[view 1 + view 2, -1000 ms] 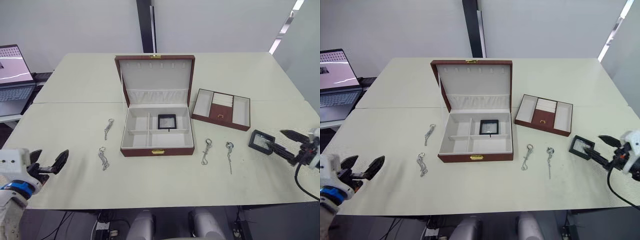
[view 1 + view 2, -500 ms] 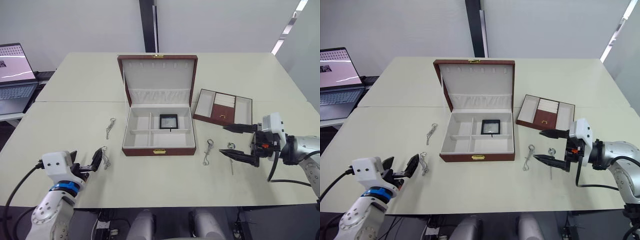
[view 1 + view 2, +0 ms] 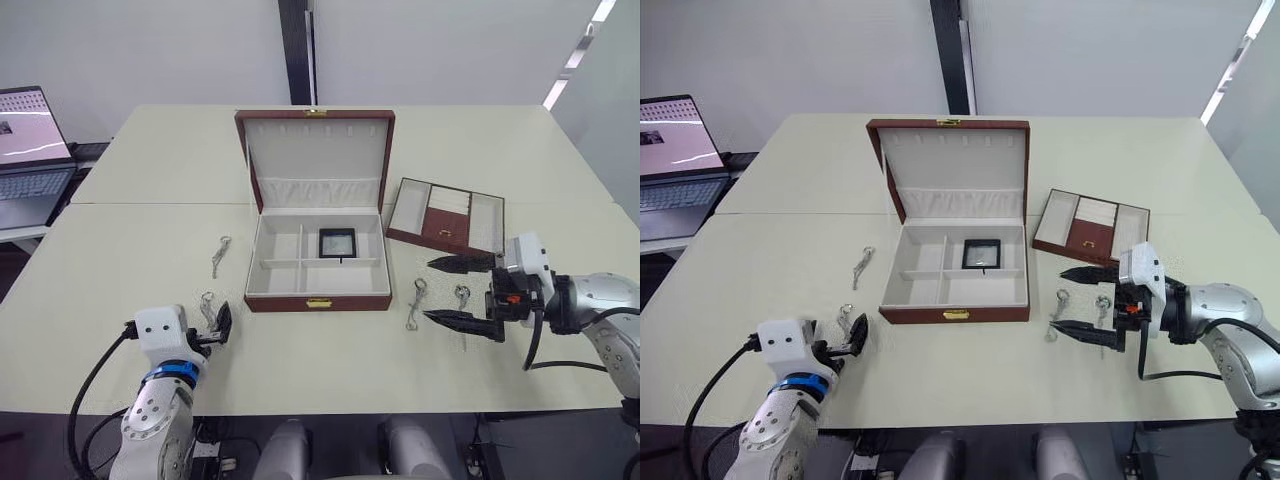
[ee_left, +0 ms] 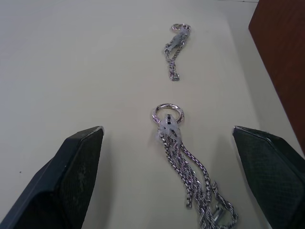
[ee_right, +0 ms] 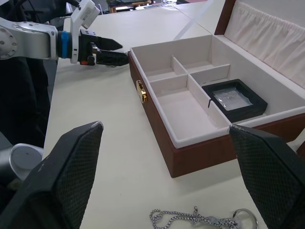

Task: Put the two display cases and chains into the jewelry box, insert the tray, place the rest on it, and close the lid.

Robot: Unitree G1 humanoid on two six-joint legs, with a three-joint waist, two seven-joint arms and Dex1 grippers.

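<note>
Left wrist view: our left gripper [image 4: 174, 186], spread wide, straddles a limp, slippery chain [image 4: 183, 160]; we'd pinch its bunched links. Right gripper [image 3: 462, 292] gapes too.

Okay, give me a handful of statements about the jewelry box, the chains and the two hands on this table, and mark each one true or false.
1. The large reddish-brown jewelry box has its lid closed. False: the lid stands open.
2. One small black-framed display case lies inside the box. True.
3. The left hand is open, with a silvery chunky-link chain between its fingers. True.
4. The shallow reddish-brown tray sits inside the box. False: it rests on the table to the box's right.
5. The right hand is shut on a chain. False: it is open and holds nothing.
</note>
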